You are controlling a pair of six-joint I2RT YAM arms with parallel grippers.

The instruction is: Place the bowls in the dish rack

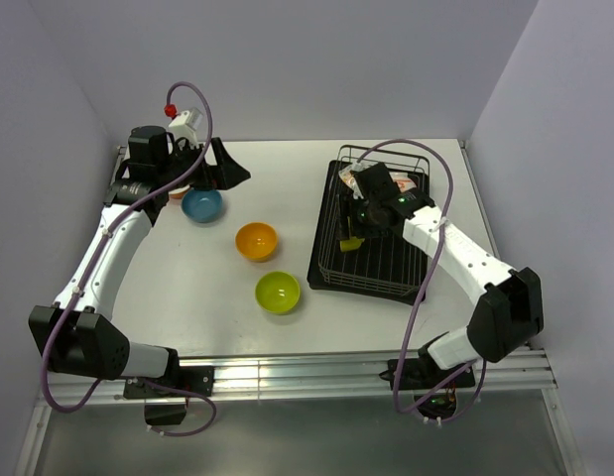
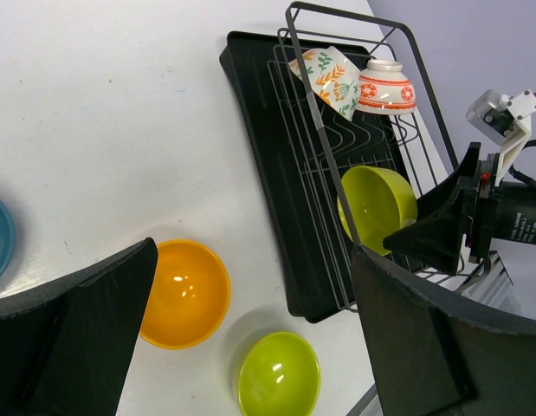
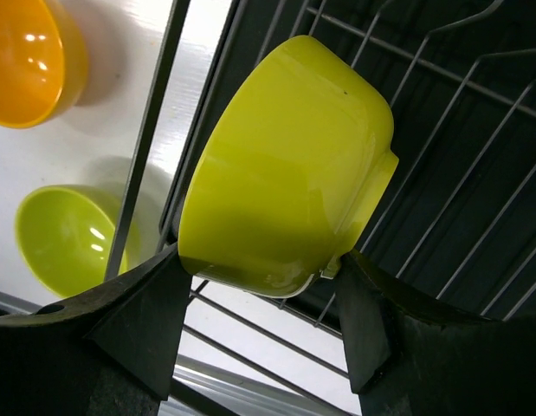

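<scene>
right fingers (image 3: pixel 138 321) clamped on a lime bowl (image 3: pixel 285 165), one finger each side, bowl tipped on edge inside the rack (image 1: pixel 386 266), on its left side just inside the rim wire; can't tell if it's seated on the wires yet. two more bowls sit at the rack's far end: cream bowl (image 2: pixel 330 78) with leaf marks, leaning on edge, and just beside it a red-band bowl (image 2: pixel 387 87), white, looks mouth-down. left fingers (image 2: pixel 77 338) wide apart, holding nothing, hovering over the far-left tabletop (image 1: pixel 287 178) close to the blue bowl (image 1: pixel 201 204). besides a white and orange bowl partly hidden under the left gripper, three bowls on the tabletop, all upright, left of the rack: blue bowl farthest back, orange bowl (image 1: pixel 257 240) in the middle, second lime bowl (image 1: pixel 278 292) nearest the arm bases. they run in a loose diagonal, apart from each other and from the rack; orange bowl and second lime bowl show in both wrist views
</scene>
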